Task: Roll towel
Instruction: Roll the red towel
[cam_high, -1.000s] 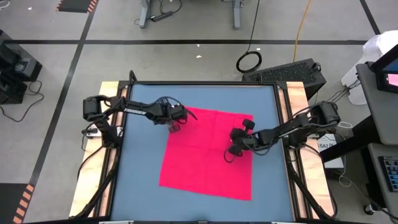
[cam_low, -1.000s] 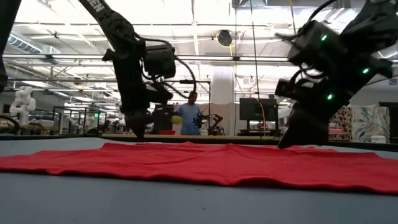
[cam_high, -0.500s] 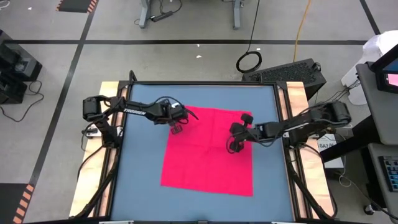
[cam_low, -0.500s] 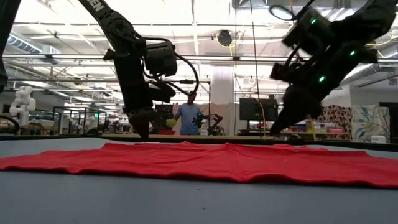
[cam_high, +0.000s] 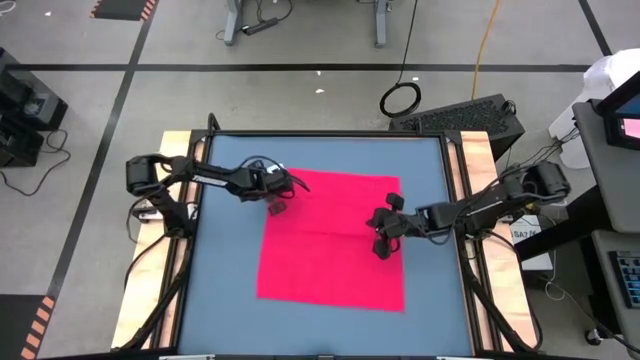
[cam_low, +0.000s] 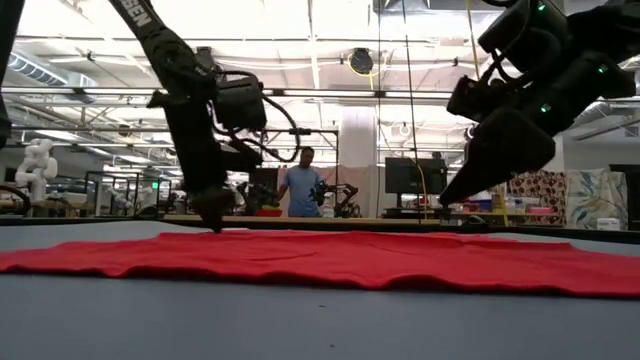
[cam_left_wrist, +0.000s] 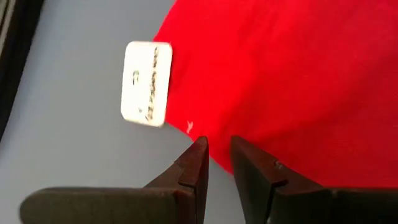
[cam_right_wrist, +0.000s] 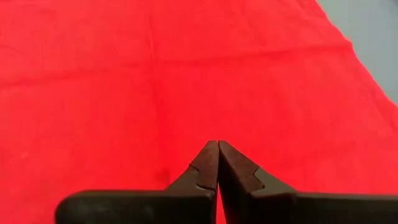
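one towel (cam_high: 333, 238), bright red, spread flat on the blue table (cam_high: 225, 270), white tag (cam_left_wrist: 147, 83) at its far-left edge. left gripper (cam_left_wrist: 216, 151) at that edge, fingers slightly parted; right gripper (cam_right_wrist: 217, 149) over the towel's right part, fingers pressed together, empty.

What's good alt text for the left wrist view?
The left gripper, fingers nearly closed with a narrow gap, hangs at the edge of the red towel on the blue tabletop. The towel's white tag lies on the tabletop beside that edge.
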